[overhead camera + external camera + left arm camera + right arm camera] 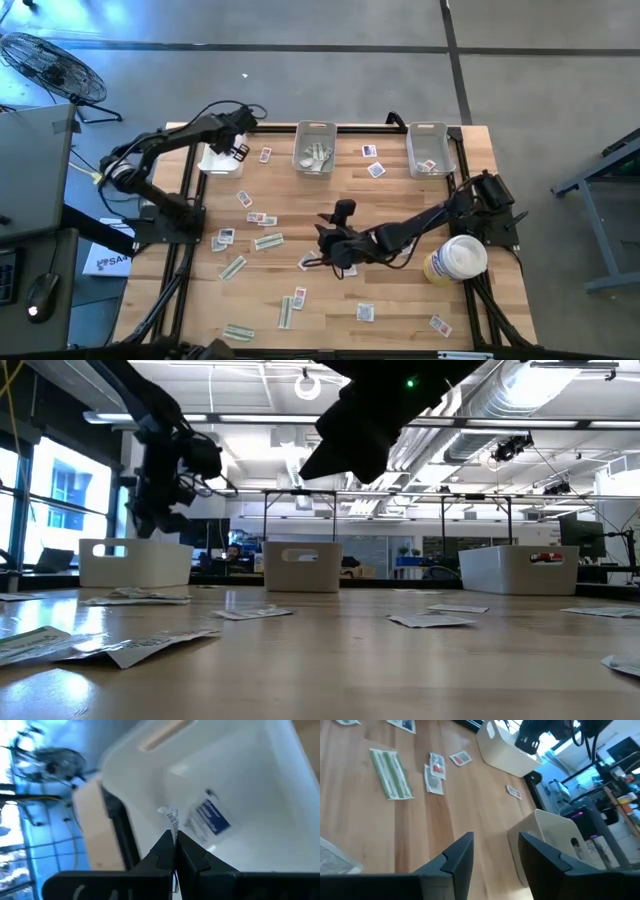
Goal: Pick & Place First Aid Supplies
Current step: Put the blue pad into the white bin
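My left gripper (236, 150) hangs over the white bin (211, 160) at the table's far left and is shut on a small white packet (173, 820). A blue-marked packet (210, 817) lies on that bin's floor. My right gripper (492, 855) stands open above the bare wood at the table's middle (338, 215), with nothing between its fingers. Many first aid supplies lie flat on the table: white packets (258, 217) and pale green strips (268, 241). The low view shows my left gripper (158, 485) above the left bin's rim (135, 550). My left gripper pinches the white packet between its two fingertips (165, 851). The packet shows edge-on, its free end (172, 816) sticking out past the tips. The fingers slant down from the right side. The packet is lifted clear, above the bin's inside.
Two more bins stand along the far edge, one at the middle (315, 148) holding packets and one at the right (430, 148). A white-and-yellow round tub (457, 258) stands at the right beside my right arm. Loose packets lie over the table's left and near parts.
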{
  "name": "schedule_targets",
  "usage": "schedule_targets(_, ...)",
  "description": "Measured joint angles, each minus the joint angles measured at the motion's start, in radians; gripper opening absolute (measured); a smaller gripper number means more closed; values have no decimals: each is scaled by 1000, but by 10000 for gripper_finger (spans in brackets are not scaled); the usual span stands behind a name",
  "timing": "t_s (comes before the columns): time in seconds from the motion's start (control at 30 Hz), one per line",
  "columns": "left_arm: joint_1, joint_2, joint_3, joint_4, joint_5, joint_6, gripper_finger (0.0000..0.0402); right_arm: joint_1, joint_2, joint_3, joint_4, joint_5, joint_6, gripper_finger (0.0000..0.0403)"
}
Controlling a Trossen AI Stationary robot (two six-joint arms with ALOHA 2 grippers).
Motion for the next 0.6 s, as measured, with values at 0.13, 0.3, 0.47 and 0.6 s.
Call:
schedule_targets(0.13, 0, 46, 0, 3, 23, 4, 0, 2, -1, 0, -3, -12, -1, 149)
schedule_targets(0.3, 0, 79, 0, 21, 50, 49, 1, 1, -1, 0, -3, -20, -1, 149)
schedule_targets(0.47, 1, 75, 0, 33, 68, 54, 3, -3, -1, 0, -3, -27, -1, 149)
schedule_targets(0.6, 7, 73, 22, 0, 101, 60, 28, -19, -1, 0, -3, -65, 19, 149)
